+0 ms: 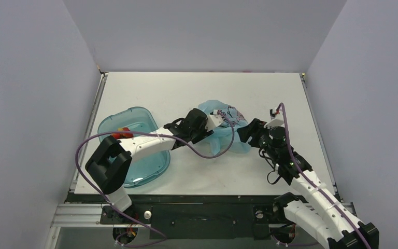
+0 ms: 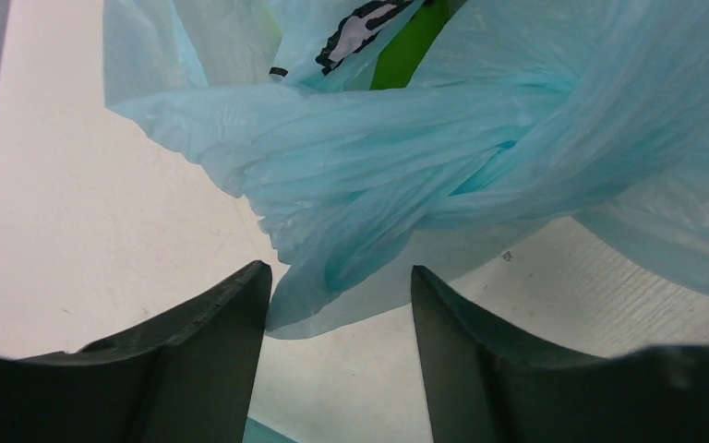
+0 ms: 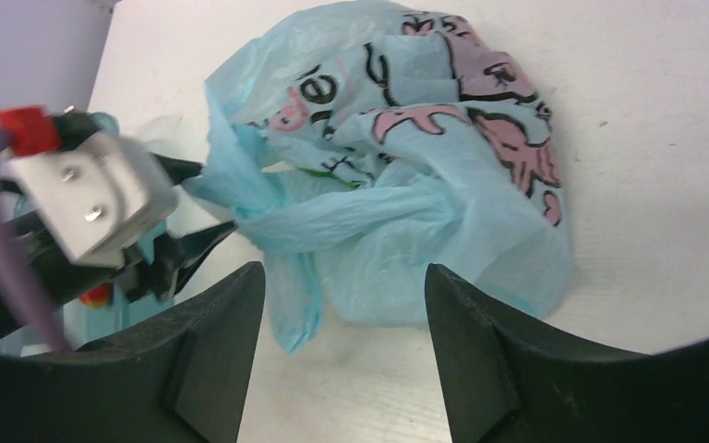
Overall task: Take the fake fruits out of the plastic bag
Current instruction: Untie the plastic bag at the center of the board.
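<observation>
The light-blue plastic bag (image 1: 227, 120) with pink and dark prints lies bunched on the table's middle. It also shows in the right wrist view (image 3: 425, 175). My left gripper (image 1: 210, 136) is open at the bag's left side. A twisted fold of the bag (image 2: 369, 194) hangs between its fingers (image 2: 340, 277), which stand apart. My right gripper (image 1: 242, 134) is open just right of the bag, with bag film and a loose flap ahead of it (image 3: 343, 277). A green fruit (image 2: 406, 55) shows through the bag's mouth. A red fruit (image 1: 120, 133) lies in the teal tray (image 1: 140, 116).
The rigid teal tray sits at the table's left, under the left arm's forearm. The left gripper's camera block (image 3: 92, 198) and purple cable are close to the bag's left side. Grey walls enclose the table on three sides.
</observation>
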### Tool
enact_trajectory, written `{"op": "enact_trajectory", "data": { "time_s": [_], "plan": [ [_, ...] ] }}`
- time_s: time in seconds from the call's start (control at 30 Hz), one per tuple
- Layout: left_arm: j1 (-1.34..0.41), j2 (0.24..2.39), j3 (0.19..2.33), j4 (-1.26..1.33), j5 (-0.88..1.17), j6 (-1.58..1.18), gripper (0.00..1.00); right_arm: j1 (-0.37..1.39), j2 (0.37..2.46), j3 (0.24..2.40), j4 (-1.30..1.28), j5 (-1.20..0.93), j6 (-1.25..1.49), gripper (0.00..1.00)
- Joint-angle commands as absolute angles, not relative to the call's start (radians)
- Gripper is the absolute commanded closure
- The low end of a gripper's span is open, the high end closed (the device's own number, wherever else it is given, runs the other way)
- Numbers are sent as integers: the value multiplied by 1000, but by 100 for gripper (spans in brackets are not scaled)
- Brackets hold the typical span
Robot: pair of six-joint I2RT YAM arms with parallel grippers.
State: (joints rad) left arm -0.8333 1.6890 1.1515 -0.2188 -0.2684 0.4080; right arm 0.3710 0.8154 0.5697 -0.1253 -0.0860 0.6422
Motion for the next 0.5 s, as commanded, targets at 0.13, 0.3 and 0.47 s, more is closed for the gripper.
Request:
{"op": "enact_trajectory", "data": {
  "time_s": [0.13,0.3,0.47],
  "plan": [
    [-822,1689,1163,-76,-274,291,94,569,785,582,-133,92,817,41],
    [-802,1692,1248,-188,-67,63,100,568,791,516,-57,135,1017,39],
    [-805,1677,1202,-126,58,-64,100,563,869,502,28,112,1128,34]
  ]
}}
